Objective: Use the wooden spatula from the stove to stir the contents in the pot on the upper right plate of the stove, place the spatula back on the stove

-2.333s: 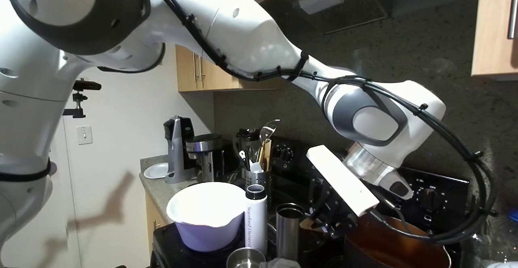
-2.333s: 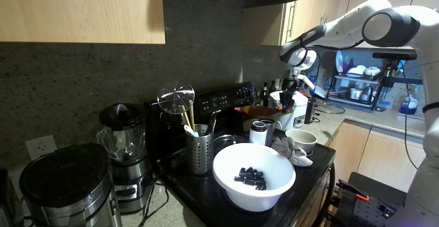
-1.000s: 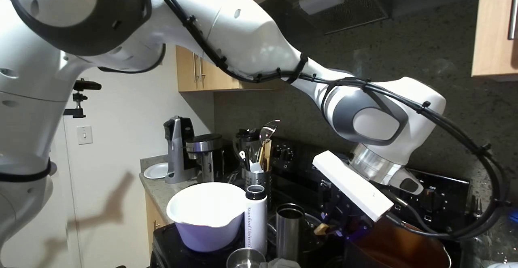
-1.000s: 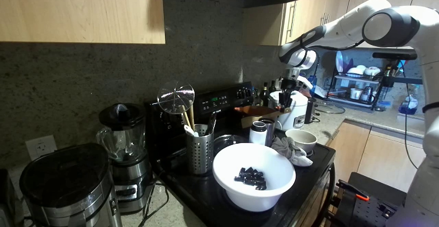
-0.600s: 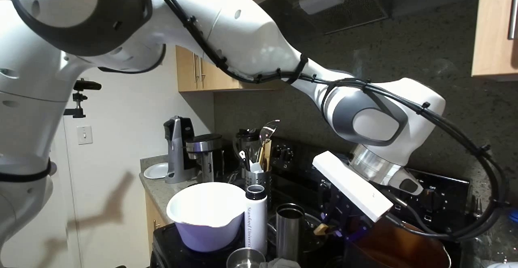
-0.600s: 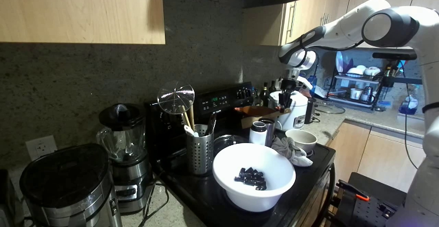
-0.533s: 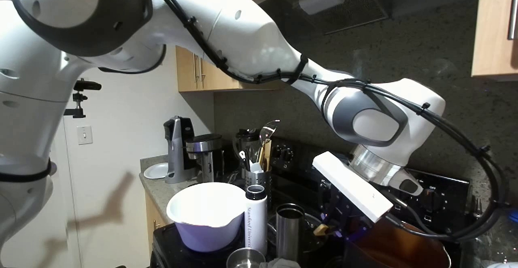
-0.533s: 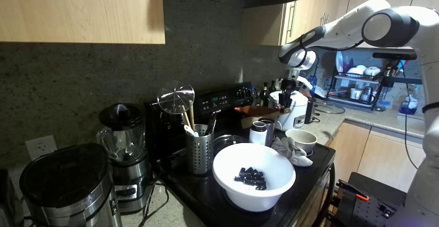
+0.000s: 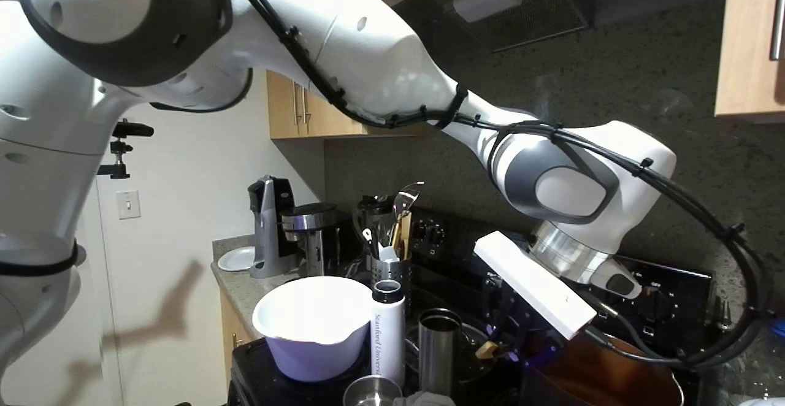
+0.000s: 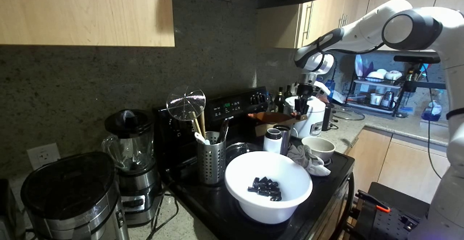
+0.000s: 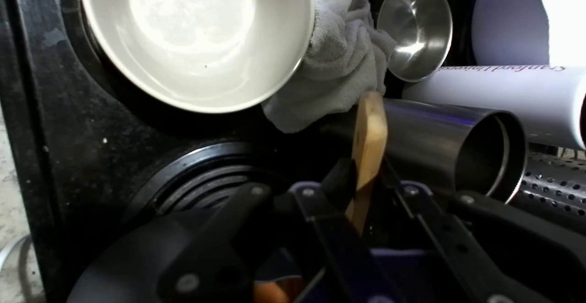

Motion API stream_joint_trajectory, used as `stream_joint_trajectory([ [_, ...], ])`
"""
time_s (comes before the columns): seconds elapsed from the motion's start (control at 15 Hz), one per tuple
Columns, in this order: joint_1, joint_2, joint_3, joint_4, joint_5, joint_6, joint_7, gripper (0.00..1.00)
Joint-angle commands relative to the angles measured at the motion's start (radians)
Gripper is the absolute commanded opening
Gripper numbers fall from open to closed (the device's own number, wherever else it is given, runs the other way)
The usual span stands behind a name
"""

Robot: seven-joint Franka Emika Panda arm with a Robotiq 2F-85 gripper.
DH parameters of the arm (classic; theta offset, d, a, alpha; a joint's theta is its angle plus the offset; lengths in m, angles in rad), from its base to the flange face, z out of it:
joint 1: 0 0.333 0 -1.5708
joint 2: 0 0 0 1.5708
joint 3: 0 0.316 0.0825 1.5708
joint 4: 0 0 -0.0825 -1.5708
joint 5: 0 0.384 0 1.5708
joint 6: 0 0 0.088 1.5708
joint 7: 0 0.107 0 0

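Wooden spatula (image 11: 367,145): held above the stove (image 10: 217,207), with the handle end out near the steel tumbler (image 11: 430,143) in the wrist view and the blade out of sight there; cannot tell whether inside the pot (image 9: 607,369) or outside.
Pincer (image 11: 365,177): closed narrowly, with only the handle caught in between; probably a secure hold.
Pot: overlapped at one edge by the pincer in an exterior view; contents not visible. Looks like the stirring step, or just before; not yet at the putting back.
Handle: can turn or slide in the grip; probable cause, pressing the blade too hard against the pot wall.
Steel tumbler: can be knocked over by a too wide stir, from swinging the handle end to that side; cannot judge the gap.
Black cable (image 9: 731,232): crosses before the pot in an exterior view; may catch on the rim, from going too low.
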Motion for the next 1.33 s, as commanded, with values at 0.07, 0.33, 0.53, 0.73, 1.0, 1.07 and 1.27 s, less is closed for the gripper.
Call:
stream_joint_trajectory([
  [0.07, -0.005, 0.0, 0.012, -0.006, -0.016, 0.009, 0.01, 0.04],
  [0.33, -0.005, 0.01, 0.014, -0.021, -0.016, 0.025, 0.006, 0.04],
  [0.53, 0.008, 0.024, 0.022, -0.038, -0.021, 0.047, 0.015, 0.04],
  [0.73, 0.013, 0.032, 0.033, -0.069, -0.019, 0.083, 0.01, 0.04],
  [1.0, 0.012, 0.043, 0.044, -0.099, -0.02, 0.134, 0.008, 0.04],
  [1.07, 0.013, 0.044, 0.045, -0.102, -0.018, 0.145, 0.01, 0.04],
  [1.27, 0.017, 0.055, 0.047, -0.097, -0.021, 0.168, 0.02, 0.04],
])
